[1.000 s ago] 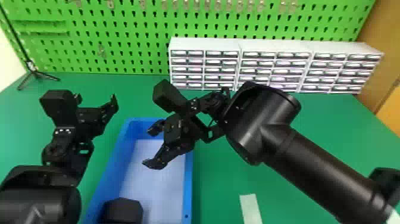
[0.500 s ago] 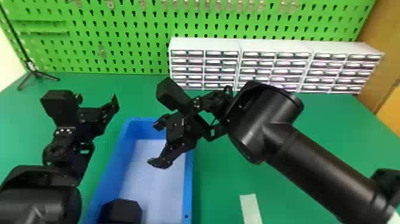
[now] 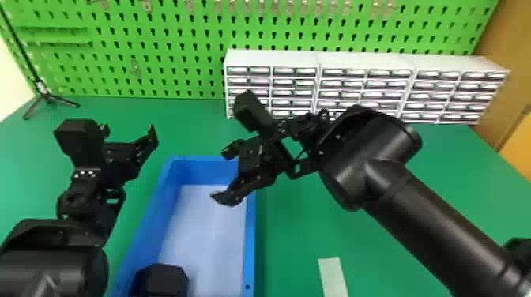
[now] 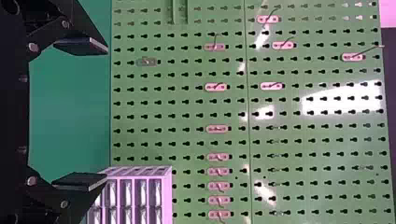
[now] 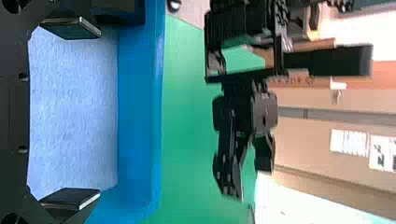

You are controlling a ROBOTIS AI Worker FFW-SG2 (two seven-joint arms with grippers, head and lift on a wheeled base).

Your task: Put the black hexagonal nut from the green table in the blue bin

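Black hexagonal nut (image 3: 165,279) sits, faceted, in the pale-floored blue bin (image 3: 250,237).

Blue bin (image 3: 249,241): smooth plastic, light sheen; its pale floor (image 5: 72,112) looks rough, matt, cloth-like. Black nut (image 3: 168,280): matt, smooth, plastic-looking. Counter (image 3: 292,225): smooth, mostly matt. Pegboard (image 4: 341,103): looks like painted metal, glossy, bright glare. Drawer units (image 3: 272,59): smooth, plastic-looking. Right arm (image 3: 422,213): smooth, semi-gloss. Brown panel (image 3: 509,51): wood-look. Labelled sheets (image 5: 349,142): paper-like.
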